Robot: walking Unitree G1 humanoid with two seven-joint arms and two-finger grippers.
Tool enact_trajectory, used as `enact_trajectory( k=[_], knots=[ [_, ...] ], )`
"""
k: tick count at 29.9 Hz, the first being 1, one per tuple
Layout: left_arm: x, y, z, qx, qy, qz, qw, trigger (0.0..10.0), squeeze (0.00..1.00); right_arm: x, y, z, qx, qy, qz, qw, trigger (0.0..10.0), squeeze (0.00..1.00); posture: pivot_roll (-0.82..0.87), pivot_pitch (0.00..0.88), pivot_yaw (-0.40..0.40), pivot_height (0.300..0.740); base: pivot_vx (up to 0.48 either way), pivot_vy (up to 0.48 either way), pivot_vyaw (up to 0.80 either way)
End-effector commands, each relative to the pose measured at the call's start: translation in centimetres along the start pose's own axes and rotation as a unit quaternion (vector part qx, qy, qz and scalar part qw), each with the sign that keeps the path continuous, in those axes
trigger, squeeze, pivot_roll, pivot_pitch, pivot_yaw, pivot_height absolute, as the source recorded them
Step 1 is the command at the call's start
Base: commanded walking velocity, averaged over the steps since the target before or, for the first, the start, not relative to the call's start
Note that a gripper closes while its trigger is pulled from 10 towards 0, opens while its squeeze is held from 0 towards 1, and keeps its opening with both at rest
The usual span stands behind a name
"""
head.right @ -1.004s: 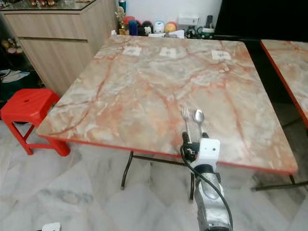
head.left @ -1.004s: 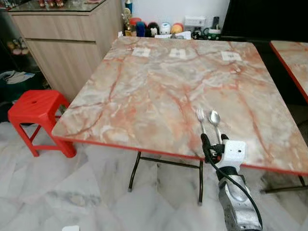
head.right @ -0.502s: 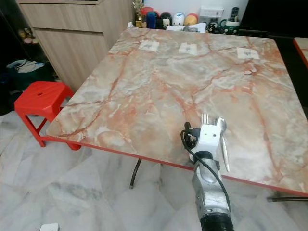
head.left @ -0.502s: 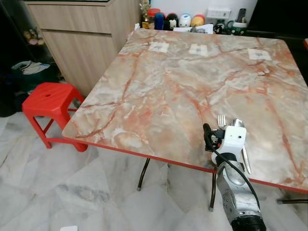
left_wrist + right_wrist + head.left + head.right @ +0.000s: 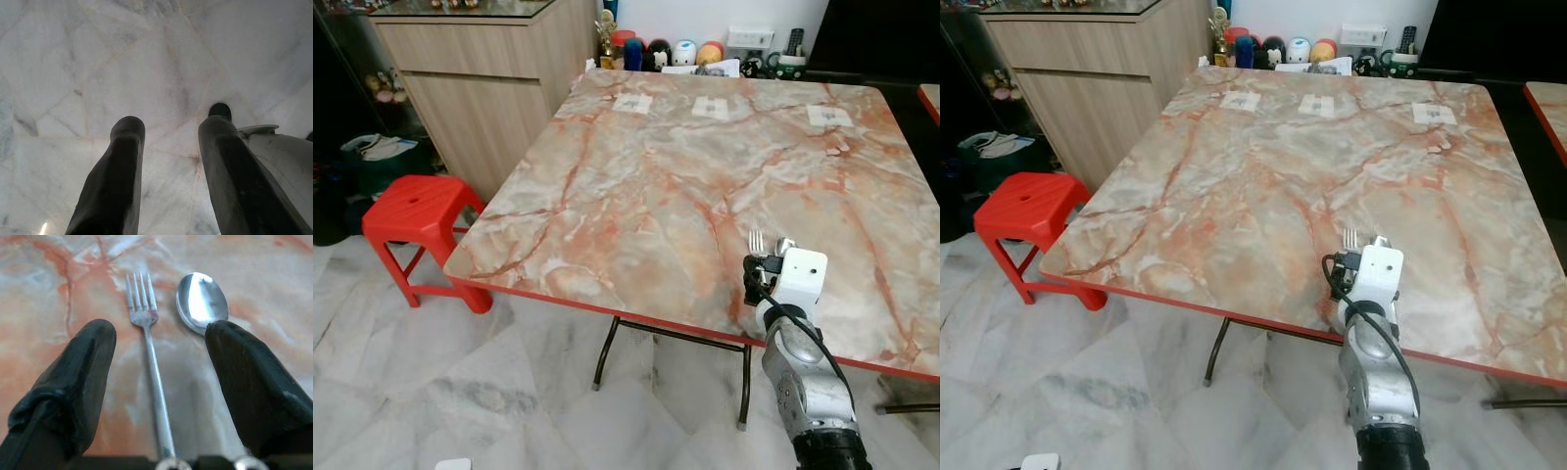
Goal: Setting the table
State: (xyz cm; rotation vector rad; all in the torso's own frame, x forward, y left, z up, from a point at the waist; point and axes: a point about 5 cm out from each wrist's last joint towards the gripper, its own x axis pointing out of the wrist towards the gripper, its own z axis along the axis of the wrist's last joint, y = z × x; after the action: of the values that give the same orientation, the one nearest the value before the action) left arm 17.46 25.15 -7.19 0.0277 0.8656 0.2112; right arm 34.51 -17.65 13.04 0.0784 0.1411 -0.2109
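i have the right gripper (image 5: 159, 357) over the near edge of the marble-patterned table (image 5: 656, 176), its fingers (image 5: 78, 377) spread wide with nothing between them pinched. a fork (image 5: 146, 347) and a spoon (image 5: 201, 301) lie side by side on the tabletop, the fork in the gap between the fingers, the spoon's bowl by the other finger. my left gripper (image 5: 168, 171) hangs open above the marble floor (image 5: 98, 58). a red stool (image 5: 416, 211) stands by the table's left corner
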Motion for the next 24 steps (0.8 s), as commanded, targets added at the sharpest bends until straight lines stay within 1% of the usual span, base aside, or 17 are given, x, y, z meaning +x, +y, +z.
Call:
enact_trajectory(
  k=[1, 5, 10, 24],
  knots=[
    [-0.2, 0.5, -0.9, 0.002, 0.019, 0.003, 1.0, 10.0, 0.0, 0.3, 0.1, -0.4, 0.001, 0.025, 0.006, 1.0, 10.0, 0.0, 0.01, 0.173, 0.041, 0.74, 0.0, 0.0, 0.0],
    [-0.2, 0.6, -0.9, 0.003, 0.019, 0.004, 1.0, 10.0, 0.0, 0.7, 0.3, -0.4, -0.001, 0.034, 0.02, 0.999, 10.0, 0.0, 0.01, 0.175, 0.042, 0.74, 0.0, 0.0, 0.0],
    [-0.3, 0.6, -0.9, 0.004, 0.019, 0.004, 1.0, 10.0, 0.0, 0.8, 0.3, -0.3, -0.001, 0.041, 0.022, 0.999, 10.0, 0.0, 0.02, 0.178, 0.043, 0.74, 0.0, 0.0, 0.0],
    [-0.3, 0.6, -1.0, 0.007, 0.02, 0.001, 1.0, 10.0, 0.0, 1.1, 0.6, -1.7, -0.003, 0.082, 0.043, 0.996, 10.0, 0.0, 0.02, 0.179, 0.045, 0.74, 0.0, 0.0, 0.0]
  ],
)
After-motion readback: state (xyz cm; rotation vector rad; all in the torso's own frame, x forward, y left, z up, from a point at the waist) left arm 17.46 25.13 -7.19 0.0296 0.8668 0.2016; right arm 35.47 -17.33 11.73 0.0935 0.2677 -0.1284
